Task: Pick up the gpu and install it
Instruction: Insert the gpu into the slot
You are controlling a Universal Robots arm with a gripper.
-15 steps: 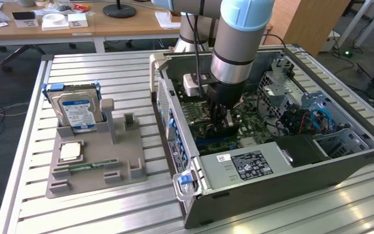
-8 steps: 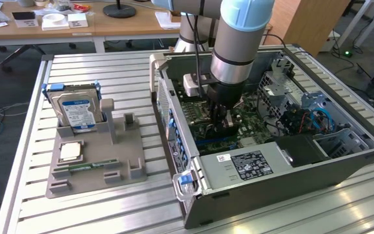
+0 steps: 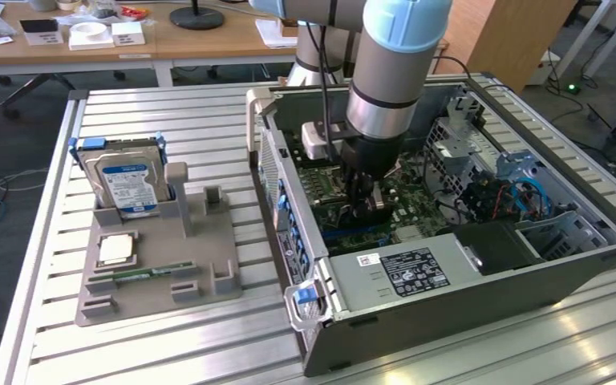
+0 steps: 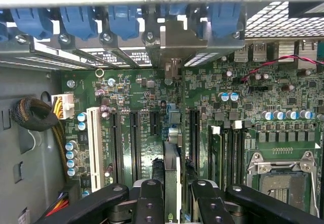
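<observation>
1. Tabletop [image 3: 180,337]: ribbed metal surface carrying an open computer case [image 3: 447,321] toward the exterior view's right and a grey parts holder [image 3: 158,277] toward its left, the two well apart with bare slats between them.
2. Parts holder: a hard drive [image 3: 128,180] stands upright in its rear slot; a processor [image 3: 115,249] lies flat in front of it; a narrow memory stick [image 3: 147,273] lies nearer the front edge.
3. Case interior: the arm [image 3: 388,72] descends through the open side, bounded by the side wall with blue latches [image 4: 121,19] on one flank and by the power supply [image 3: 415,273] and drive cage [image 3: 528,172] on the others; room around the arm is tight.
4. Tool [image 4: 172,204]: low over the motherboard [image 4: 136,102], its fingers [image 4: 149,204] clamped on the gpu.
5. Gpu [image 4: 171,168]: held edge-on between the fingers, upright, directly over the row of long expansion slots [image 4: 135,138], its metal end toward the rear bracket wall [image 4: 174,44]. Whether its lower edge touches a slot cannot be told.
</observation>
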